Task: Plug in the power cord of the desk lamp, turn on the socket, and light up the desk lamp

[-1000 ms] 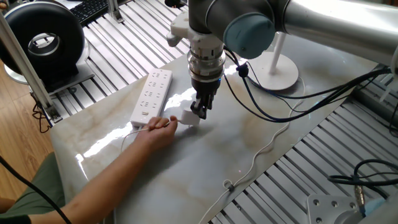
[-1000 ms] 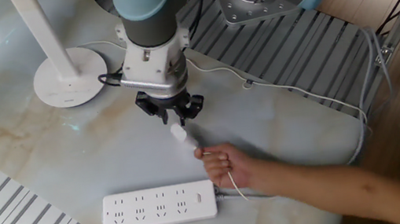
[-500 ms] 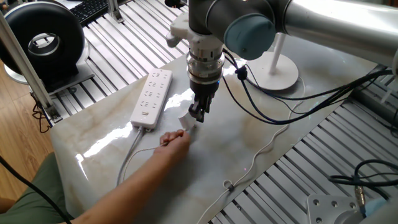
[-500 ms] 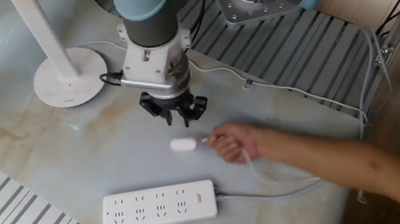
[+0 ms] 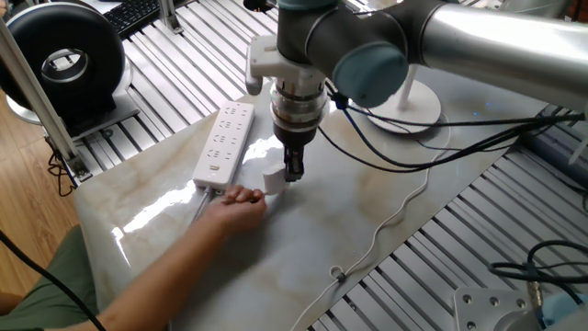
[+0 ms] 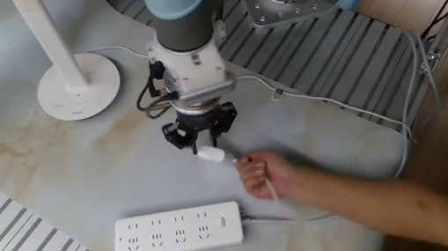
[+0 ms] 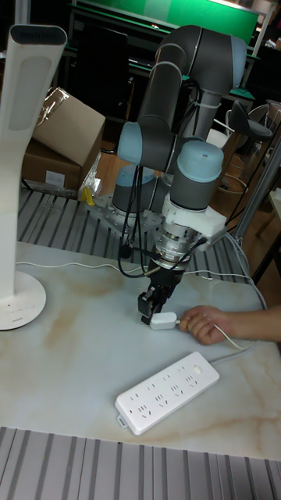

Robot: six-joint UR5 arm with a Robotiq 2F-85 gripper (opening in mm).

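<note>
From my end the gripper [image 7: 154, 307] is clamped on the power cord [image 7: 163, 320] plug (a person's hand [image 7: 200, 324] holds the cable), near the socket [image 7: 167, 393].

No readable text, brand, number or sign in any view. The lamp [image 7: 17, 234] base carries a faint small mark in the tall view, too small to read. The socket [image 6: 178, 231] shows only outlet holes and a small button, no legible label. The cardboard box [image 7: 58, 133] behind the table has a pale sticker on its side, blurred. The black round device [image 5: 62, 62] has an open hole at its centre, no letters made out.
</note>
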